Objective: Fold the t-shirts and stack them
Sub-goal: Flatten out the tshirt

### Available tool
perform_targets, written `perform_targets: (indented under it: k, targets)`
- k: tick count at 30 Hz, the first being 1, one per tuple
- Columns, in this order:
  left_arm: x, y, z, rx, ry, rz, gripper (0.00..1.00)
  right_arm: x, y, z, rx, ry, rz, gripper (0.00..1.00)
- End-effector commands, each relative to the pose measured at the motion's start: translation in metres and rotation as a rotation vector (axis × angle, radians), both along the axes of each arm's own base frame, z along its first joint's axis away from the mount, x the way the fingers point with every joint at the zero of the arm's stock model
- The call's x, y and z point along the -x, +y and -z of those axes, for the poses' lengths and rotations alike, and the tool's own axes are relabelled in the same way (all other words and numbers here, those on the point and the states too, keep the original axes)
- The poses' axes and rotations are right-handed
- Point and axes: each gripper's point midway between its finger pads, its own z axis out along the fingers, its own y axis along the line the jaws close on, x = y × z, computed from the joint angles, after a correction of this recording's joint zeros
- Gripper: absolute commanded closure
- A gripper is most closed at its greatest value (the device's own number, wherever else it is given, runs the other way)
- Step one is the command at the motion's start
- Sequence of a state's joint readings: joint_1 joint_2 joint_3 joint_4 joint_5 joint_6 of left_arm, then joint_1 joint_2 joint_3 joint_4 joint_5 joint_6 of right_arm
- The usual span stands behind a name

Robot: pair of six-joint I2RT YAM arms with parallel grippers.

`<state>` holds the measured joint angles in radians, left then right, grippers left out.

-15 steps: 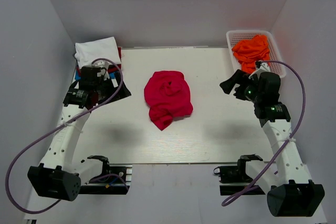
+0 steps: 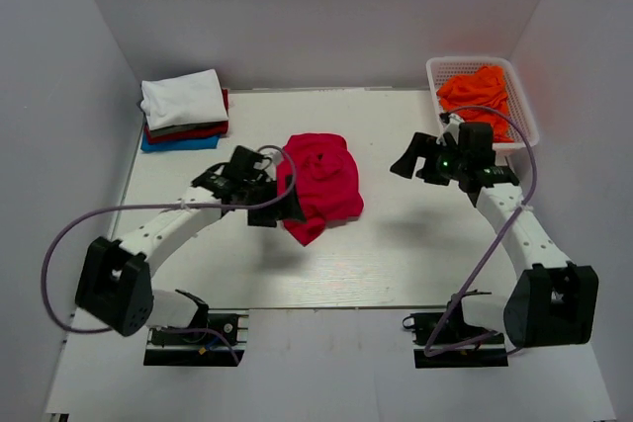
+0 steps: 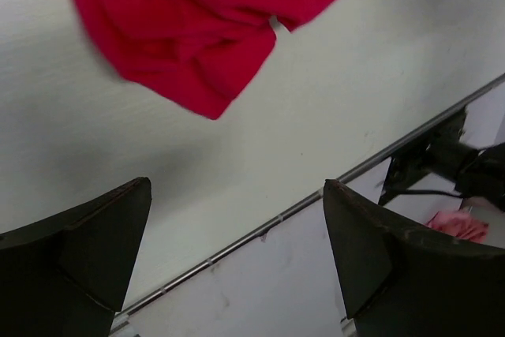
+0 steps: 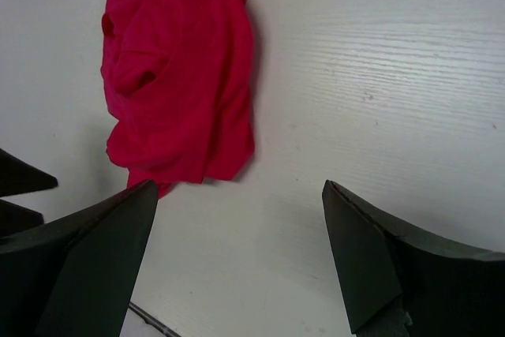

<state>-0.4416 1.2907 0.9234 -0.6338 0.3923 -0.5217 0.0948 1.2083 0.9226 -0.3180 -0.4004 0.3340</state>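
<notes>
Red shirt (image 2: 318, 185) is left crumpled, unfolded, just ahead of the wide-open, empty left gripper (image 2: 280, 203) and farther ahead of the equally open, empty right gripper (image 2: 407, 158); a stack (image 2: 183, 111) is folded, an orange shirt (image 2: 475, 91) is untouched.

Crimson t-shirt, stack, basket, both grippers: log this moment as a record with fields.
crimson t-shirt: crumpled, unfolded, mid-table
folded stack: far left corner; white t-shirt on top, dark red t-shirt and blue t-shirt below
basket: far right corner, holds an orange t-shirt
left gripper: open, empty, beside the crimson t-shirt's left edge
right gripper: open, empty, right of it, apart
</notes>
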Motion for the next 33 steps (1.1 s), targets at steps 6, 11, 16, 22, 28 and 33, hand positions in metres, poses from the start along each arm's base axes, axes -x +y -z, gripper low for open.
perform_targets:
  k: [6,11,16,22,28,33]
  targets:
    - [-0.006,-0.056,0.028,-0.128,0.0,0.069,0.0,-0.059,0.051,-0.014,0.129,-0.079,-0.116,0.09]
    - [-0.001,-0.072,0.049,-0.167,0.013,0.103,0.0,-0.086,0.089,0.007,0.23,-0.108,-0.212,0.09]
    - [-0.006,-0.084,0.073,-0.265,0.034,0.12,0.03,-0.112,0.119,0.03,0.303,-0.092,-0.257,0.09]
    - [-0.01,-0.078,0.083,-0.341,0.034,0.111,0.28,-0.127,0.152,0.061,0.36,-0.061,-0.337,0.09]
    - [-0.011,-0.052,0.096,-0.441,0.048,0.043,0.66,-0.134,0.167,0.089,0.4,-0.044,-0.33,0.09]
    - [-0.022,-0.027,0.086,-0.535,0.007,-0.062,1.0,-0.146,0.173,0.107,0.393,-0.045,-0.291,0.19]
